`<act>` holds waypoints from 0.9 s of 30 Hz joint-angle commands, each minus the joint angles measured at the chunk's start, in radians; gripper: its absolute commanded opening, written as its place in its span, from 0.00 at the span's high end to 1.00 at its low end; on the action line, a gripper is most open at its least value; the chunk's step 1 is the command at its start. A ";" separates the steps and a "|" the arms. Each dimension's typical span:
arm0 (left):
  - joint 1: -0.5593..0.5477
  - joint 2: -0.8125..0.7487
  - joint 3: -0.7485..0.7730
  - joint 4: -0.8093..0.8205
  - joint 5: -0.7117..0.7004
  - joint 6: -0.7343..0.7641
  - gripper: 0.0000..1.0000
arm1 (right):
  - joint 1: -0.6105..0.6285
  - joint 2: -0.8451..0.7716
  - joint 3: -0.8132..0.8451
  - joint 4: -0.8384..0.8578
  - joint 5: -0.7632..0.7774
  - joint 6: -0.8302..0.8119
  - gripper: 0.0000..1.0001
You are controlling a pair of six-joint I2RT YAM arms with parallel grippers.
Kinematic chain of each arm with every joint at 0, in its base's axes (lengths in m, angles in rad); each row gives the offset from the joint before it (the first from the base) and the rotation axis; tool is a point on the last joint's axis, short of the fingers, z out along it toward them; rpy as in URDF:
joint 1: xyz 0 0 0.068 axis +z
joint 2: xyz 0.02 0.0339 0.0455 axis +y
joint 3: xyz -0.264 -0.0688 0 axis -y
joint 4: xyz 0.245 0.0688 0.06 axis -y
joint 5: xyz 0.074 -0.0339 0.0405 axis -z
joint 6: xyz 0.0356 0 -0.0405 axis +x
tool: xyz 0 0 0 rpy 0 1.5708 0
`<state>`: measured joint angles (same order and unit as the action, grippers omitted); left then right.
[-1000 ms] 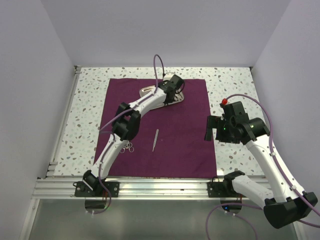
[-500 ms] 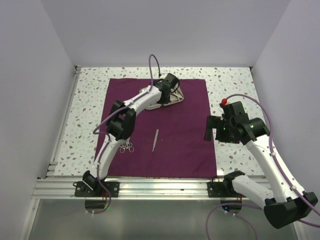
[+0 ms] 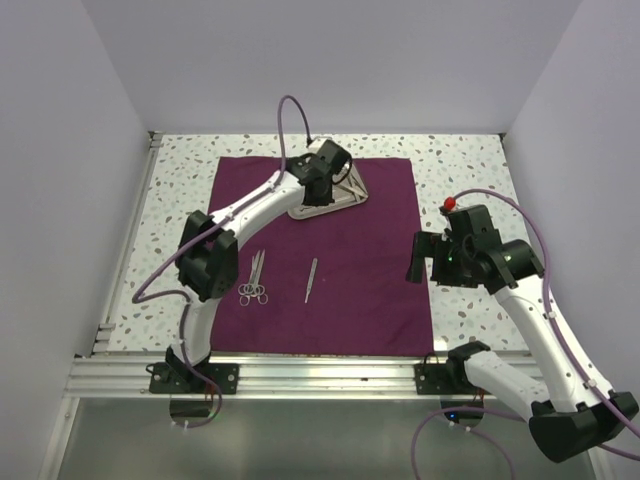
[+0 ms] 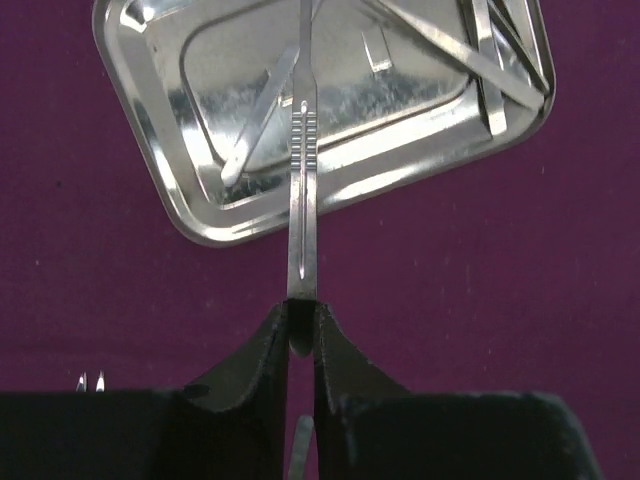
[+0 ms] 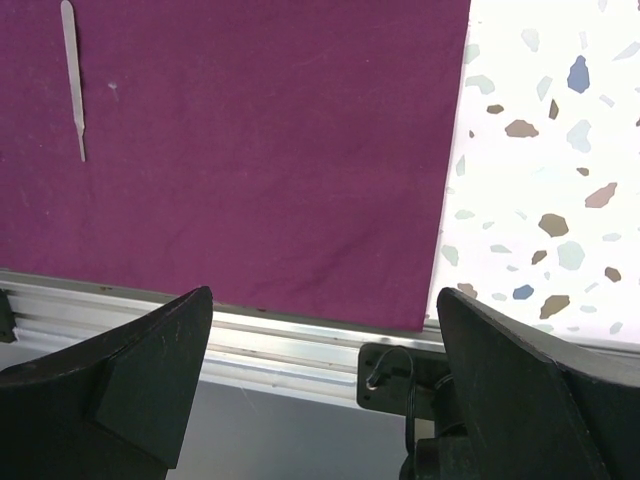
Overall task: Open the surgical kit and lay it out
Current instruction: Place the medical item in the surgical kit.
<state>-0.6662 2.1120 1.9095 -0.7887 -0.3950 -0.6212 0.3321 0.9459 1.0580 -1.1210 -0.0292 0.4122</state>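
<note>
- Reaching from its base at the near-left corner, the left arm (image 3: 210,262) bends at the elbow over the left edge of the maroon cloth wrap (image 3: 370,290), and its forearm slants away and rightward to the far middle of the cloth.
- The left hand (image 4: 302,318) is pinched narrow on a thin silver instrument (image 4: 302,190) with a ribbed grip. The instrument's long axis runs straight out from the fingertips and crosses the near rim of the steel tray (image 4: 190,215). Its far end is cut off at the top of the wrist view, and whether it touches the tray cannot be told.
- The tray sits skewed on the cloth. More thin instruments lie crossed inside it, partly out of frame.
- Two ring-handled instruments (image 3: 254,281) lie side by side on the cloth near the elbow, rings toward the near edge and tips pointing away. Which is scissors and which forceps is too small to tell.
- Just right of them, a slender silver tool (image 3: 312,280) lies near-to-far, slightly tilted.
- The right arm (image 3: 540,310) rises from the near-right corner and folds back leftward.
- The right hand (image 5: 322,292) hangs over the cloth's right edge, spread wide and holding nothing, with the speckled surface (image 5: 550,150) beside it.
</note>
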 commanded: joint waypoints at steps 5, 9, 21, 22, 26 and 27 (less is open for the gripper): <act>-0.166 -0.253 -0.367 0.029 -0.070 -0.127 1.00 | 0.004 -0.024 0.045 0.007 -0.028 0.007 0.02; -0.208 -0.334 -0.545 0.043 -0.070 -0.199 1.00 | 0.005 -0.047 0.025 -0.002 -0.031 0.013 0.02; -0.233 -0.406 -0.728 0.108 -0.012 -0.204 0.77 | 0.005 -0.076 -0.030 -0.002 -0.025 0.033 0.01; -0.233 -0.411 -0.722 0.109 -0.010 -0.192 0.71 | 0.004 -0.073 -0.032 -0.002 -0.021 0.036 0.02; -0.231 -0.417 -0.689 0.109 0.001 -0.146 0.47 | 0.004 -0.070 -0.038 0.001 -0.009 0.043 0.02; -0.231 -0.417 -0.676 0.106 -0.005 -0.135 0.41 | 0.005 -0.067 -0.039 0.001 -0.005 0.045 0.02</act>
<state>-0.8970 1.7454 1.1839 -0.7193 -0.3962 -0.7883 0.3340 0.8768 1.0222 -1.1267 -0.0425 0.4461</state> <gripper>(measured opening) 0.545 0.985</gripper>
